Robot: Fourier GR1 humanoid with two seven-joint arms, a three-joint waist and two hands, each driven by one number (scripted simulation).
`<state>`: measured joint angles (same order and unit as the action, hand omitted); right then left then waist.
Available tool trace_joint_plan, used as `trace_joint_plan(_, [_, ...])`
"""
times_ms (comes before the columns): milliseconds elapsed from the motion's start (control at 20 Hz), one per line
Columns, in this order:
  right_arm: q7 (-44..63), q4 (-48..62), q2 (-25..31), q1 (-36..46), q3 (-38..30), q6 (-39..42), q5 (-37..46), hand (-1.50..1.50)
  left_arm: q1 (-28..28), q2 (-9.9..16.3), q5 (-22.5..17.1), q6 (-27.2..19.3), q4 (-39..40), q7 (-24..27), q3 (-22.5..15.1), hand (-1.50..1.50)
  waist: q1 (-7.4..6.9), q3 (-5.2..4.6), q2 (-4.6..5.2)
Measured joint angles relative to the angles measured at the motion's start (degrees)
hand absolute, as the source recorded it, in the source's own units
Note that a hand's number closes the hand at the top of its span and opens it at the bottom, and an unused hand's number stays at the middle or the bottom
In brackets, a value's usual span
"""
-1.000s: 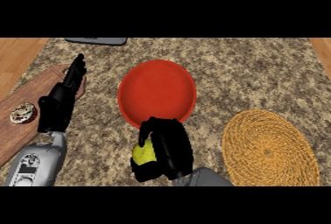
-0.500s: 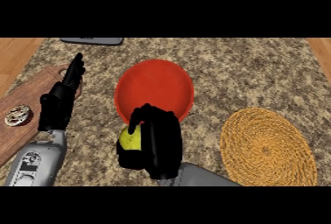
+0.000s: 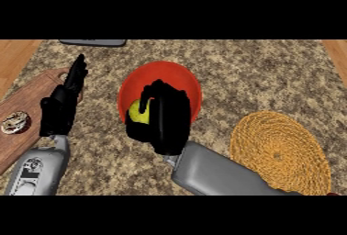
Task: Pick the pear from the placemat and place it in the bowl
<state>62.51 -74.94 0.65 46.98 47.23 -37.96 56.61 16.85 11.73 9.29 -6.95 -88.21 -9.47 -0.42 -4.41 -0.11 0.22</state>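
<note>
At the far left a wooden cutting board (image 3: pixel 24 114) lies at a slant on the bench (image 3: pixel 271 64), which has a speckled brown stone top. A small round metallic object (image 3: pixel 15 123) sits on the board; what it is cannot be told. Just beside the board's inner edge the left robot hand (image 3: pixel 62 103) rests with its fingers straight and together, pointing away from the robot, holding nothing. Its grey forearm (image 3: pixel 37 167) comes in from the lower left. At the top edge, left of centre, the rim of a grey flat object (image 3: pixel 93 42) shows.

In the middle stands the red bowl (image 3: pixel 183 80). The right robot hand (image 3: pixel 166 121) is over the bowl's near left rim, its fingers curled round the yellow-green pear (image 3: pixel 139 111), so that only a part of the fruit shows at the hand's left side. The pear is thus held at the bowl's near edge. The right forearm (image 3: pixel 224 172) runs down to the lower right.

To the right, near the bowl but apart from it, lies a round woven straw placemat (image 3: pixel 281 151).
</note>
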Motion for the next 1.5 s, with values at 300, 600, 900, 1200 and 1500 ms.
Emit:
trace_joint_plan(300, [0.41,11.14,-0.04,4.64,-2.35,-3.05,2.93,1.50,-1.06,-0.56,0.60,-0.77,0.77,1.01,0.12,0.00,1.10,0.03,0.12])
trace_joint_plan(600, [-0.18,25.02,-0.16,8.32,-5.40,-4.83,4.60,1.50,-1.52,0.13,0.04,-0.08,-0.80,0.34,0.84,0.00,1.33,0.07,0.25])
trace_joint_plan(900, [-2.97,35.01,-0.28,7.89,-8.57,-10.24,1.55,1.50,-2.13,-0.08,0.43,-0.24,-2.33,0.06,0.67,0.00,1.07,0.13,0.61])
trace_joint_plan(1200, [-11.36,37.78,-0.48,5.98,-13.50,-15.26,-10.55,-1.50,-1.12,-0.50,0.68,-0.11,-2.48,-0.12,0.22,0.00,0.17,0.23,1.33])
trace_joint_plan(1500, [-26.35,36.81,-0.58,4.60,-17.22,-20.06,-22.09,-1.50,-1.26,-0.22,0.33,0.47,-2.57,0.01,0.61,0.00,0.15,0.29,1.40])
